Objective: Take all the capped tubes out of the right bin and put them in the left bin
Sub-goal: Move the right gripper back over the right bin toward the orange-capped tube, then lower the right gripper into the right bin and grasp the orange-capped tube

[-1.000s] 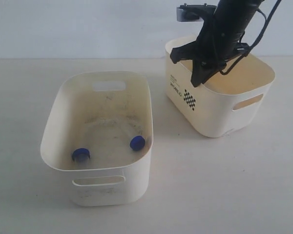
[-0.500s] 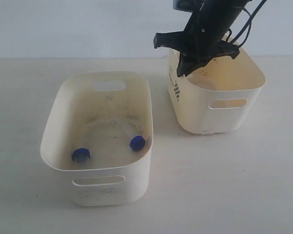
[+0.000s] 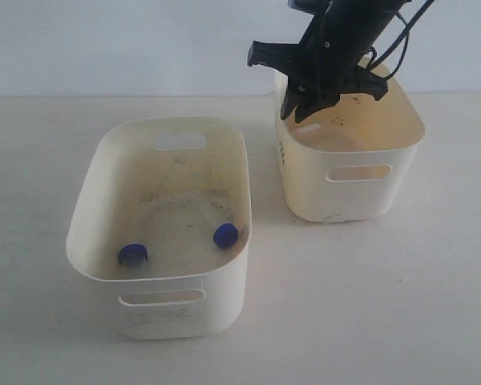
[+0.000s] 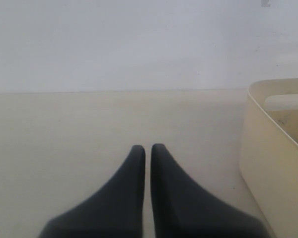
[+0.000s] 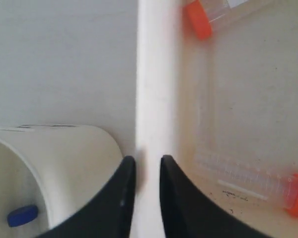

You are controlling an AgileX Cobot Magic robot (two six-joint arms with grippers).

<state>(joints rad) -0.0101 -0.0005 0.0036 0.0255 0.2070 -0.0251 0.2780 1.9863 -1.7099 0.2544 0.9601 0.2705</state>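
My right gripper (image 5: 147, 159) straddles the wall of the small cream plastic bin (image 5: 156, 74); if it pinches, I cannot tell. Lifting now may tip it and spill the orange-capped clear tubes (image 5: 238, 176).

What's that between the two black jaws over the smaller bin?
The wall of the smaller bin; the right gripper straddles it, seen in the right wrist view.

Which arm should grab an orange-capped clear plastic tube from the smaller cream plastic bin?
Right. The right gripper straddles the rim of the smaller bin holding both orange-capped tubes; the left gripper is shut beside the larger cream bin.
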